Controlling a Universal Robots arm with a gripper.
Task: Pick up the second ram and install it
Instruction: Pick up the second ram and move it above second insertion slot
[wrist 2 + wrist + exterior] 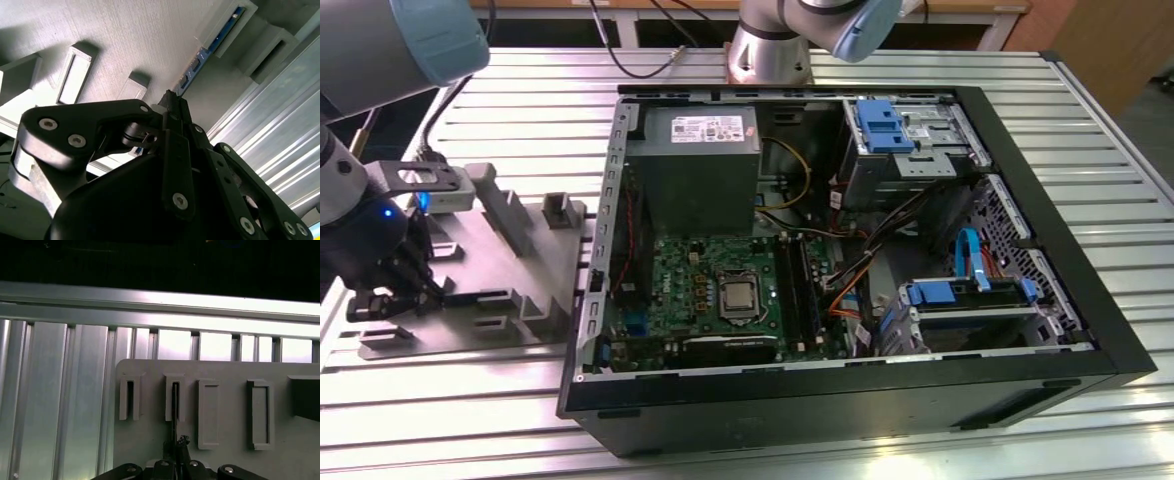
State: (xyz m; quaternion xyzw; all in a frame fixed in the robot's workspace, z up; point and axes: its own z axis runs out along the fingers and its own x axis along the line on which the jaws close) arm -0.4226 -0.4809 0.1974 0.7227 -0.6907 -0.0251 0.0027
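Gripper, fingers narrow, pinching one end of the second ram. Ram stands on edge in slots of grey fixture, running away from fingertips. Fixture on slatted table at the exterior view's left; open PC case just beside, toward the exterior view's right.

The white label on the grey power supply carries print too small to read. No other writing is legible except "DELL" on the green motherboard

Your pincer is hanging among the upright posts of the grey fixture. The computer case is walling off the exterior view's right, and bare counter is lying open alongside.
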